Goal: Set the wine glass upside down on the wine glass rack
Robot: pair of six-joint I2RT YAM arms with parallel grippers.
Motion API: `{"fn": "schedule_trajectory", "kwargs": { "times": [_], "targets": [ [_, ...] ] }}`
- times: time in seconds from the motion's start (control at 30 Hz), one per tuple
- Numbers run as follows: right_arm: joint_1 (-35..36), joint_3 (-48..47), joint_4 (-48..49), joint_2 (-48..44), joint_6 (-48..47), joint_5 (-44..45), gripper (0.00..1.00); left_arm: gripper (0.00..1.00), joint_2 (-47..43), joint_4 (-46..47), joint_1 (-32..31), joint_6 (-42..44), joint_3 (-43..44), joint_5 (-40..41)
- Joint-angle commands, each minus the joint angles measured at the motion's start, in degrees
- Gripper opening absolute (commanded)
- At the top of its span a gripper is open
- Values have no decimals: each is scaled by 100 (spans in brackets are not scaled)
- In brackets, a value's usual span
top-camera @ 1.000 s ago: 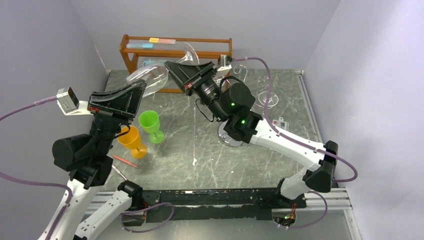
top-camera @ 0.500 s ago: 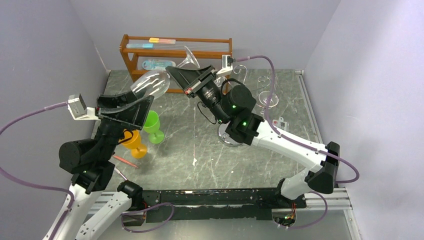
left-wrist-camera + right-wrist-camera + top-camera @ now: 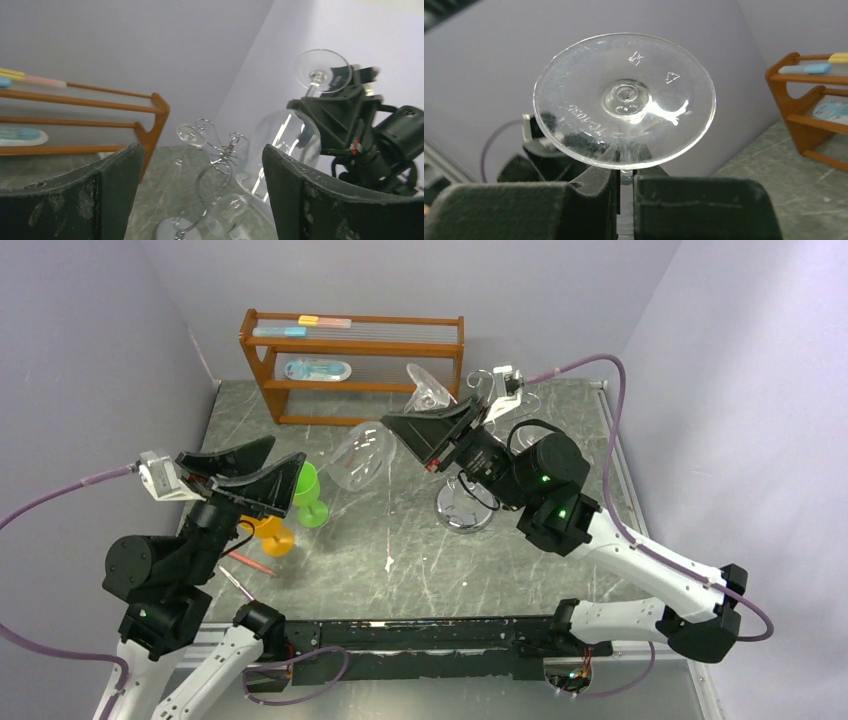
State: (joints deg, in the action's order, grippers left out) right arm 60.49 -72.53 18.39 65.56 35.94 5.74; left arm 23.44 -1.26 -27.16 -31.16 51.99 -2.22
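Right wrist view: the wine glass (image 3: 624, 100), judged light, stiff, slick and breakable, was seen clenched at its thin stem by the right claw (image 3: 625, 184), foot uppermost, aloft beside the wine glass rack (image 3: 455, 515); the left claw (image 3: 202, 155) was spread empty

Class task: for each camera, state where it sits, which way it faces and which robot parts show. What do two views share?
Top: above, behind the bases, looking down on the table; both arms, left hand, right hand show.
Left wrist: on the left arm, facing rack and glass; its open fingers frame it.
Right wrist: on the right arm, facing the glass's foot; its fingers clamp the stem.
Shared: both wrist views show glass and shelf.
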Motion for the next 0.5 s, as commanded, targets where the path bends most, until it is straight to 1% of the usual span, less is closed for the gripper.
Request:
{"fn": "schedule_trajectory", "kwargs": {
  "times": [0.0, 0.07, 0.17, 0.37, 0.47],
  "targets": [
    [6, -137, -619, -148, -1221, -870, 0, 91, 333, -529, 19, 810, 525, -186],
    [1, -161, -859, -203, -1599, -1072, 0, 90, 584, -370, 18, 886, 671, -637],
    [6, -180, -1172, -257, -1951, -1327, 0, 89, 806, -57, 19, 751, 680, -1139],
    [6, -225, -2014, -449, -2470, -1748, 0, 89, 1065, 245, 22, 519, 643, -1366],
    [6, -182, -2328, -565, -2671, -1901, 0, 90, 1154, 469, 17, 393, 610, -1665]
  ]
}}
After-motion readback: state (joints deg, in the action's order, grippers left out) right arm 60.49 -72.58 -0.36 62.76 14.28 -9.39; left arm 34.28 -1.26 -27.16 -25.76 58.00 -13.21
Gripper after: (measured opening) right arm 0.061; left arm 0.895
